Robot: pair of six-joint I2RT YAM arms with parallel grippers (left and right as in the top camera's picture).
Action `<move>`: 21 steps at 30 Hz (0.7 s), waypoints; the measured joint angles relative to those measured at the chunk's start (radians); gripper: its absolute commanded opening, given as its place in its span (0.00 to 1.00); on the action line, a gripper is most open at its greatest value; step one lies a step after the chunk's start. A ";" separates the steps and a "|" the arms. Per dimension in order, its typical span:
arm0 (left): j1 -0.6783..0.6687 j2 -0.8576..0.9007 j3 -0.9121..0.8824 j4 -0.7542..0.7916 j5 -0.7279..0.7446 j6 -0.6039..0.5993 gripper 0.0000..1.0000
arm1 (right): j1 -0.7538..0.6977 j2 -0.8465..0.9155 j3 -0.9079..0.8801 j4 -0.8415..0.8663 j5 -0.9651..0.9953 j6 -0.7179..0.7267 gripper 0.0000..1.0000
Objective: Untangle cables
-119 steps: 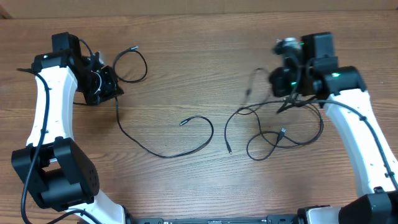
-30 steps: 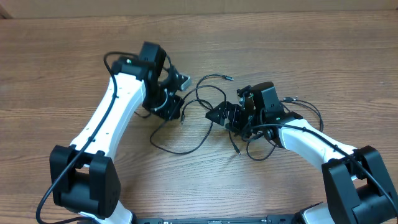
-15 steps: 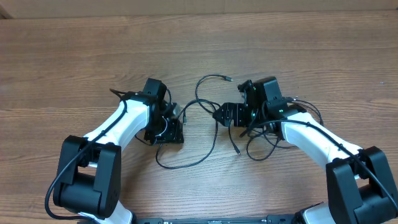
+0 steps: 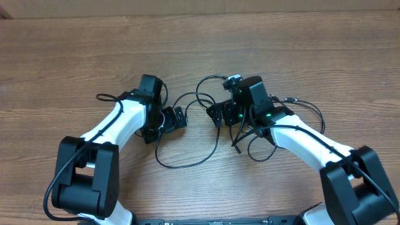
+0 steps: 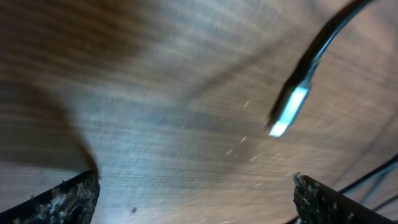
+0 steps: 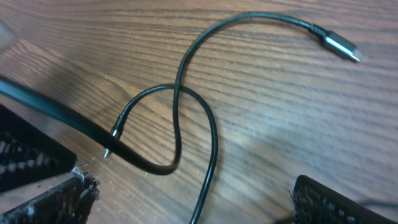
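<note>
My left tool [image 4: 177,117]: jaws spread wide with nothing between them, low over the desk [image 4: 69,56] and pointing toward its centre.
My right tool [image 4: 215,115]: jaws spread wide, holding nothing. It faces the left tool from close by.
Cables [image 4: 187,164]: thin black cords lying on the desk at its centre. One loop curves below the two tools, an arc rises above them, and a denser tangle lies beside my right arm [image 4: 312,140].
Plug end [image 5: 289,115]: blurred in the left wrist view, lying just ahead of my left tool.
Crossing loop [image 6: 177,127]: in the right wrist view, a cord crossing itself ahead of my right tool.
</note>
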 measured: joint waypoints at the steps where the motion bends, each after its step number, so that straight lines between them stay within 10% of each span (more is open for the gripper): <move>1: 0.008 0.000 0.000 0.015 0.020 -0.006 0.99 | 0.005 0.015 0.000 0.015 0.004 -0.002 1.00; 13: 0.026 0.000 0.000 0.020 0.093 -0.018 0.96 | 0.020 0.109 0.000 0.148 0.022 0.116 0.82; 21: 0.011 0.000 0.000 0.019 0.099 -0.019 0.78 | 0.020 0.109 0.000 0.251 0.032 0.309 0.04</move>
